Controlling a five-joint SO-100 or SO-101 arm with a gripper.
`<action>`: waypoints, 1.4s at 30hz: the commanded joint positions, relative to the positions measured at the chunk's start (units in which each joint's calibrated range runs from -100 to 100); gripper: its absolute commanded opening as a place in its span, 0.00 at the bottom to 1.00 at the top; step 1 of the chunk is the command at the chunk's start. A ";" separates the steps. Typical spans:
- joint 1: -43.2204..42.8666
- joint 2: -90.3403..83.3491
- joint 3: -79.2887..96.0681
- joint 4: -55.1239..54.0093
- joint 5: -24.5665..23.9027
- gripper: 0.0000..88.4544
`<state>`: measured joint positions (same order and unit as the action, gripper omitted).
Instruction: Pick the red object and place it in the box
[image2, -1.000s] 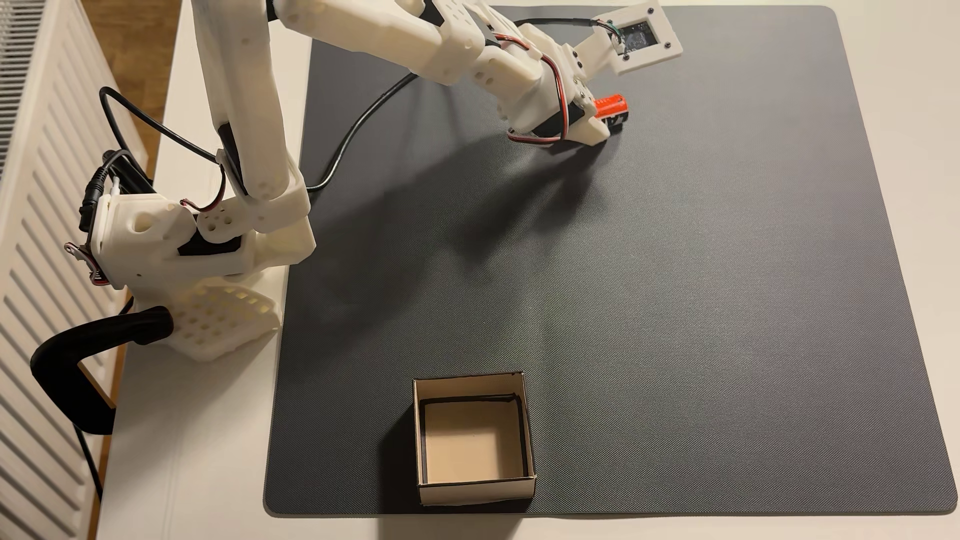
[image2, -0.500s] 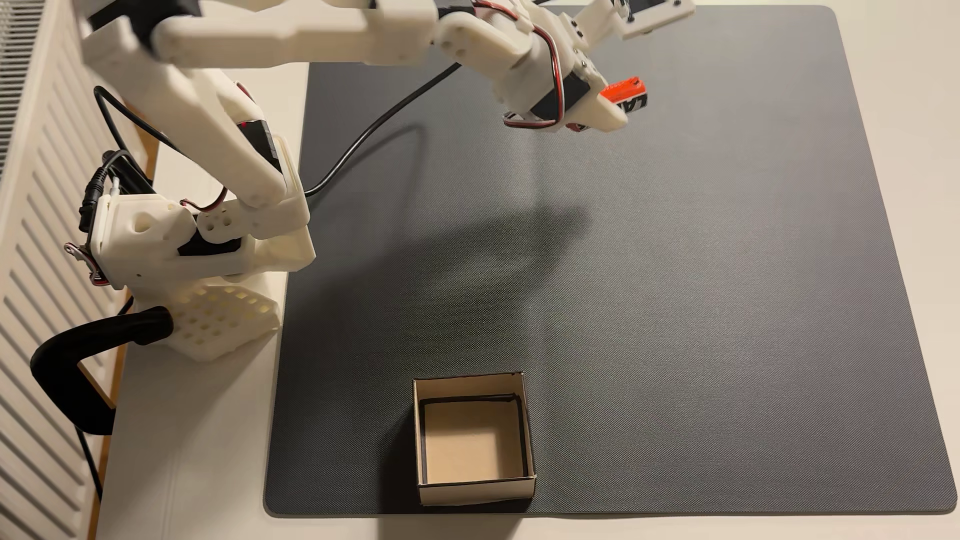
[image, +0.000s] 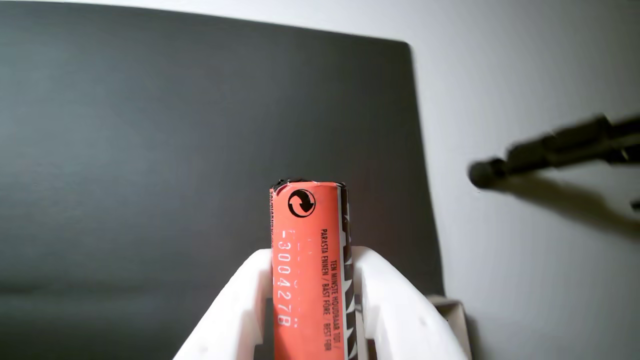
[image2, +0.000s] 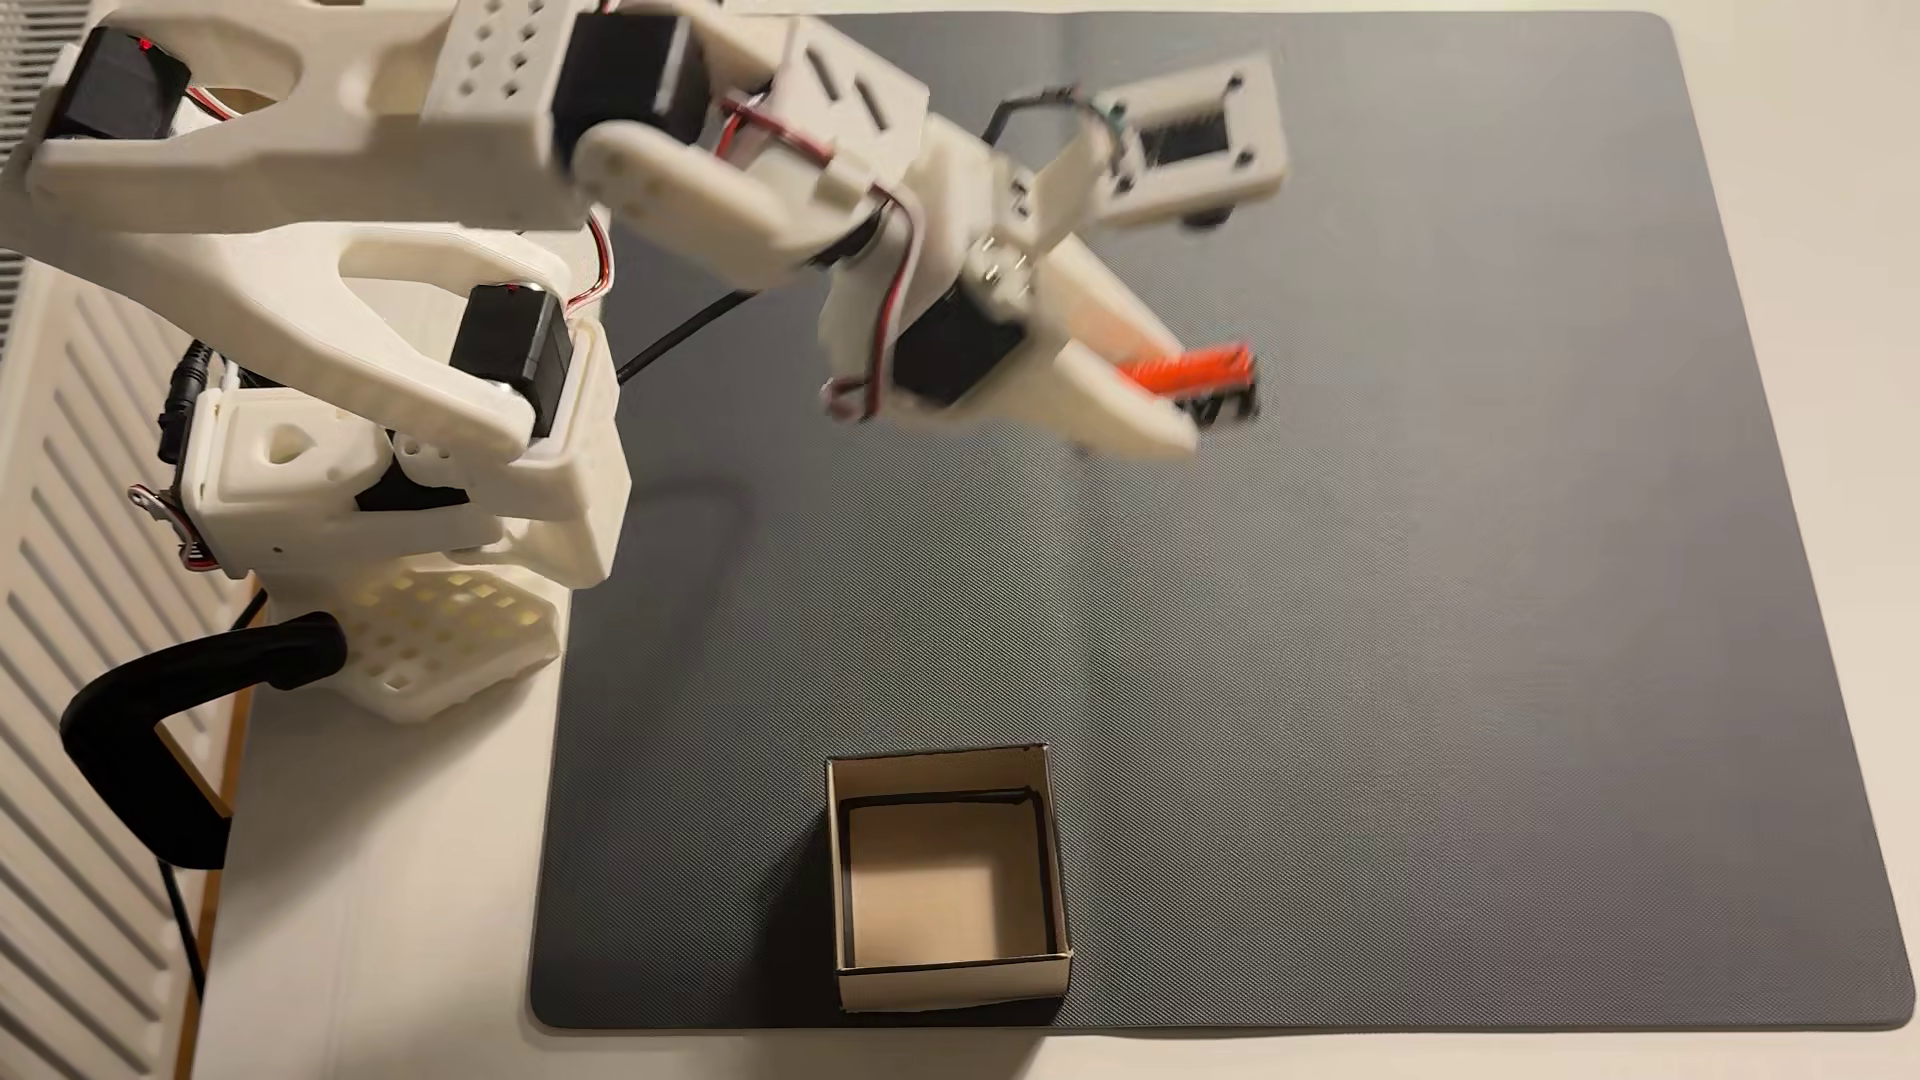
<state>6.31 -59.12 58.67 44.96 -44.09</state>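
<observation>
Your gripper (image: 310, 255) clamps the red object (image: 307, 260) lengthwise between white fingers (image: 240, 310) — raised above the mat (image2: 1351, 675), well apart from the box (image2: 940, 768).

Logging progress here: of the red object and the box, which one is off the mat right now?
The red object: it is clamped in the end effector above the mat, while the box sits on it, empty.

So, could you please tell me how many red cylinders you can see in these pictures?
1. The red object is clamped in the hand, lifted above the dark mat, up and right of the box in the fixed view.
</observation>
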 joint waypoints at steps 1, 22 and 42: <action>6.09 -5.34 4.42 -0.55 0.91 0.01; 19.82 -28.89 27.09 -0.64 4.14 0.01; 19.82 -40.03 35.16 -0.55 4.19 0.02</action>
<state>25.69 -98.62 94.16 44.96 -39.88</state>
